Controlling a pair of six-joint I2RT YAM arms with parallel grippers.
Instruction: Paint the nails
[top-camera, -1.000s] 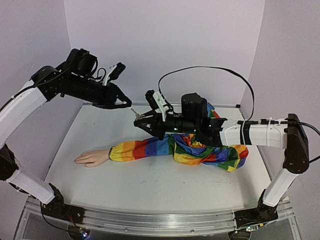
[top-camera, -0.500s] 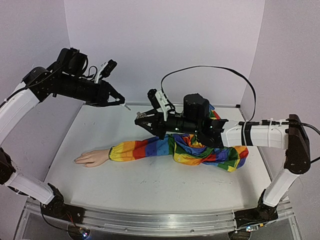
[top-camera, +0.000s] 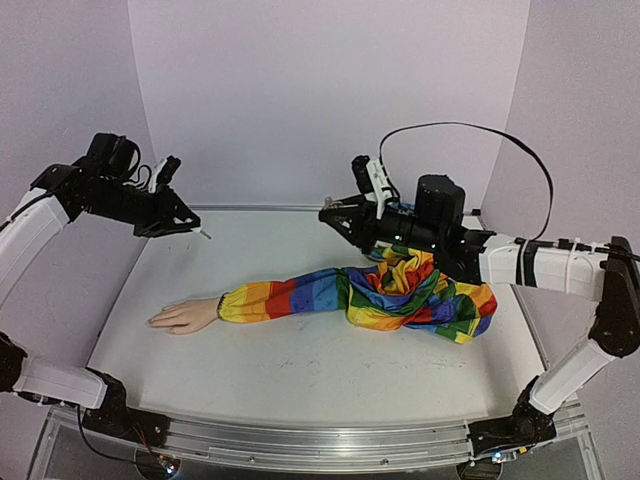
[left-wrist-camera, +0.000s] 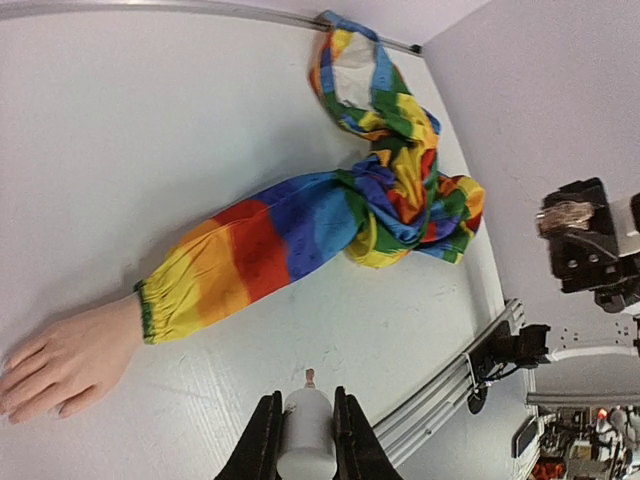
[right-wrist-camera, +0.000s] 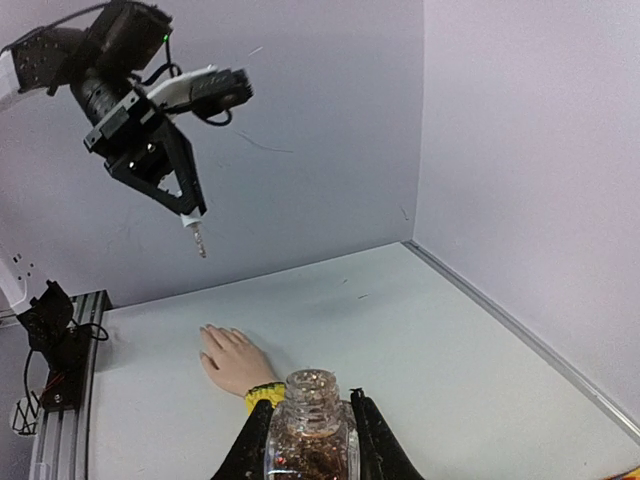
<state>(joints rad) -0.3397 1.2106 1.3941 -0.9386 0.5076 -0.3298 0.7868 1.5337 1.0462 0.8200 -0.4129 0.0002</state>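
- Silver rail (top-camera: 300, 440) along the near edge carries the bases of both arms.
- Just beyond it we see the white surface (top-camera: 300, 375), and on it a pale mannequin hand (top-camera: 190, 315) lying flat, left of the middle, fingers pointing left.
- The nails (top-camera: 156, 320) sit at those fingertips, toward the left side of the surface. They are too small for us to make out any detail.
- A rainbow-striped sleeve (top-camera: 300, 293) runs right from the wrist and bunches into a crumpled heap on the right side.
- Farther back on the left, the left arm (top-camera: 40, 215) is raised. We find the left jaws clamped on a white cap (left-wrist-camera: 305, 435), with its small brush (top-camera: 204, 236) sticking out in the air, well apart from the hand.
- Farther back on the right, the right arm (top-camera: 540, 262) reaches over the heaped sleeve. The right jaws grip a small glass bottle (right-wrist-camera: 308, 425) of glittery stuff, its neck uncovered, held off the surface.
- We see brush and bottle well apart from each other.
- Pale lilac walls (top-camera: 300, 90) close the scene behind.
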